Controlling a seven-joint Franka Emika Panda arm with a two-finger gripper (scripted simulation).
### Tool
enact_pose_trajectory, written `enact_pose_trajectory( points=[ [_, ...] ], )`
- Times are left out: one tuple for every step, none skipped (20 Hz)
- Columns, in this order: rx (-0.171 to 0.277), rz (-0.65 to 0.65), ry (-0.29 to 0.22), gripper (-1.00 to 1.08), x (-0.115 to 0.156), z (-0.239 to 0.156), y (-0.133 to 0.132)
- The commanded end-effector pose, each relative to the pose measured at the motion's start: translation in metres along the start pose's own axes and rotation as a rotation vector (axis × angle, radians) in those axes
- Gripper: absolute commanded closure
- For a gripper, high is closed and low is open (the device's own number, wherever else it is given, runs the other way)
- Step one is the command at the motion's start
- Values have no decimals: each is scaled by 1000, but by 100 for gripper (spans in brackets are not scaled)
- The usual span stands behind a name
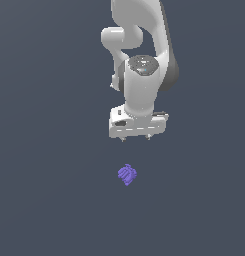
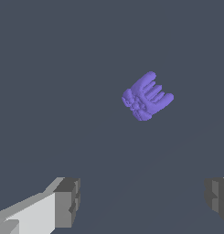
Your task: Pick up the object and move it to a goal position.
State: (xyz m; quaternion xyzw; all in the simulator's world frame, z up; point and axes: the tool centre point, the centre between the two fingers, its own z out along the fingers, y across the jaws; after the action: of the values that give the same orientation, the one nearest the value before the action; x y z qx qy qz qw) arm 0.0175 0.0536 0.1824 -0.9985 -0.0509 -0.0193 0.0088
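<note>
While hand (image 1: 136, 138) wide, object (image 1: 127, 174) apart.

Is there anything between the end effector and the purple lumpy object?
Nothing: only bare dark surface separates the end effector from the purple lumpy object, in both the exterior and wrist views.

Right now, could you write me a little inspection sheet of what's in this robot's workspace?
Surface: a plain dark grey-blue floor, uniform, with no marks seen.
Job's things: one small purple lumpy object with ridged bumps, lying alone on the surface, apart from the gripper.
Clutter: nothing seen.
Grippers: one white gripper, open; in the wrist view its fingers stand wide apart with nothing between them. It is not touching the object.
Cables: nothing seen.
Surroundings: only the white robot arm above the gripper; no goal marker seen.
</note>
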Motion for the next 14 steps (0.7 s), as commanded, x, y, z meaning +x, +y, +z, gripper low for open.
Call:
enact_pose_trajectory(
  points=[
    [-1, -26, -2, -92, 4, 3, 1],
    [-2, -40, -3, -92, 6, 5, 2],
    [-3, -55, -4, -92, 8, 7, 3],
    [-3, -71, -5, -92, 11, 8, 3],
    [-4, -89, -6, -92, 13, 11, 4],
    [-5, -108, -7, -92, 16, 13, 5],
    [-5, -128, -9, -92, 19, 15, 6],
    [-6, -150, -10, -92, 22, 18, 7],
    [-7, -173, -12, -92, 25, 21, 8],
    [-7, -197, -13, -92, 28, 24, 9],
    [-8, -223, -15, -92, 32, 28, 11],
    [-8, -250, -17, -92, 35, 31, 12],
    [-9, -276, -19, -92, 39, 35, 14],
    [-9, -303, -21, -92, 42, 38, 15]
  ],
)
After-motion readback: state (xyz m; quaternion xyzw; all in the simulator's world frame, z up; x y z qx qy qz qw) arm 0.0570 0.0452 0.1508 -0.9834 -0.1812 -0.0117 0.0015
